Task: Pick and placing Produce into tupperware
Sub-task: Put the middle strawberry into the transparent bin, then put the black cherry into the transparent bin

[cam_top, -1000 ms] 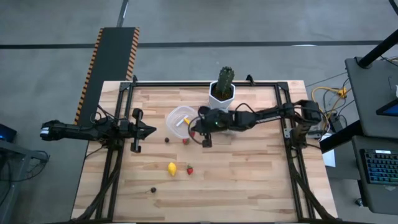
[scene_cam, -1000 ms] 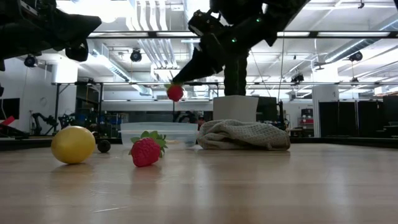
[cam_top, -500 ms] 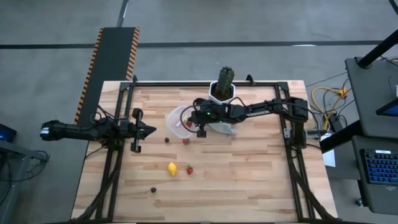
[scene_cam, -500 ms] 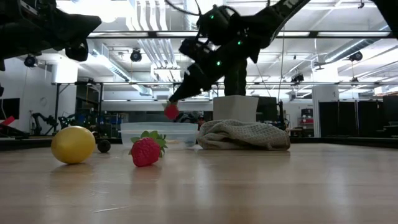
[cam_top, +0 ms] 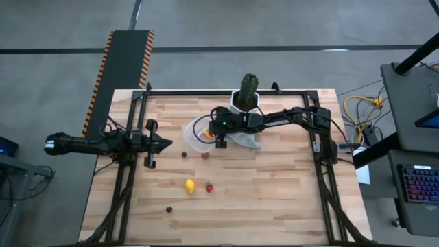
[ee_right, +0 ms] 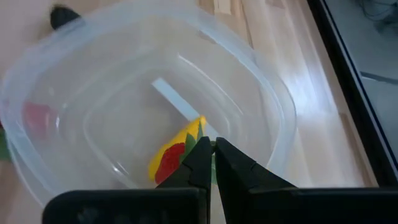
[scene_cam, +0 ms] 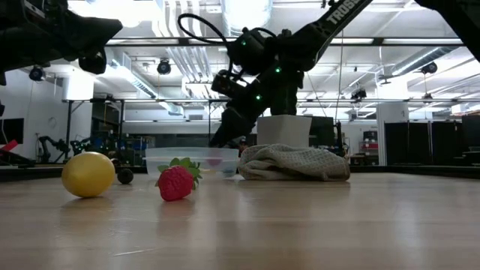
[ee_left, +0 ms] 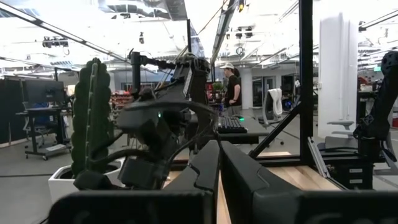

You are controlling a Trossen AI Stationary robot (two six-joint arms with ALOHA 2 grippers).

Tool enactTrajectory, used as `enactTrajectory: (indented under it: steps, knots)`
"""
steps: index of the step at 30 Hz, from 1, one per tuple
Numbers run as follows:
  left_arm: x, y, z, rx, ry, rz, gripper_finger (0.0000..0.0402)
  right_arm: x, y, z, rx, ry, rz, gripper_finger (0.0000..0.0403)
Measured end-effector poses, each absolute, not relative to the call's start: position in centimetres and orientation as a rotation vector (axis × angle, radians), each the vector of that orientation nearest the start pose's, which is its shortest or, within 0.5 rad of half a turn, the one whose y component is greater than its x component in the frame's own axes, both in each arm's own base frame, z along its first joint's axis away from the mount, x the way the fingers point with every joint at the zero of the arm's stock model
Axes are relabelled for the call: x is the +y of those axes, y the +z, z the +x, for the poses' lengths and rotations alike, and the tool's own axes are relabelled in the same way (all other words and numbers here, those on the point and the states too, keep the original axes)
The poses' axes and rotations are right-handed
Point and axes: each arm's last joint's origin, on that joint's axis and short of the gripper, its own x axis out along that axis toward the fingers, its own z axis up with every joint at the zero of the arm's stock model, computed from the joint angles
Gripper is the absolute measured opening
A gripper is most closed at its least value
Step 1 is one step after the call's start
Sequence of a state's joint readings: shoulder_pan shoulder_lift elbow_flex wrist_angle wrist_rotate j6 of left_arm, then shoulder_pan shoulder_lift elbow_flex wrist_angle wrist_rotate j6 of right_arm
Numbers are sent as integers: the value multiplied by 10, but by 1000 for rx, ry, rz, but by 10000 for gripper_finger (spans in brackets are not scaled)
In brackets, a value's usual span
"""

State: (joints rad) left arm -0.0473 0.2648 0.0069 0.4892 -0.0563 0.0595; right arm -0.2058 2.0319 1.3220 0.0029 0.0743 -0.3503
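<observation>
Two dark robot arms over the wooden tabletop (cam_top: 274,192), right gripper (cam_top: 208,134) above the clear round plastic tupperware (cam_top: 196,132) near the far edge, fingers pressed together on a red strawberry piece (ee_right: 168,163), left gripper (cam_top: 167,143) waiting at the left edge, fingers together, yellow lemon piece (cam_top: 189,184) near the middle.

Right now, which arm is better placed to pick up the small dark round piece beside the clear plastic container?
Left. The left gripper hangs close to the small dark round piece, nothing between them; the right gripper is over the clear plastic container.
</observation>
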Motion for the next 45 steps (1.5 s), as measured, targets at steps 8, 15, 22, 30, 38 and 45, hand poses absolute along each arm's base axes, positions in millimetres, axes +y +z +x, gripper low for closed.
enactTrajectory:
  steps: [8, 15, 22, 30, 38, 45]
  knots:
    - [-4, 190, 112, -230, 16, 47, 0, -93, 162, 425, 765, -147, -288, 8]
    - [-4, 190, 111, -230, 16, 47, 0, -93, 162, 425, 765, -147, -288, 8]
    - [-4, 190, 112, -230, 16, 47, 0, -93, 161, 424, 771, -145, -287, 8]
    - [-4, 190, 112, -230, 16, 47, 0, -93, 161, 424, 774, -151, -269, 15]
    - [-4, 190, 112, -230, 16, 48, 0, -93, 161, 424, 772, -159, -250, 55]
    - [-4, 190, 112, -230, 16, 47, 0, -93, 165, 423, 761, -169, -229, 83]
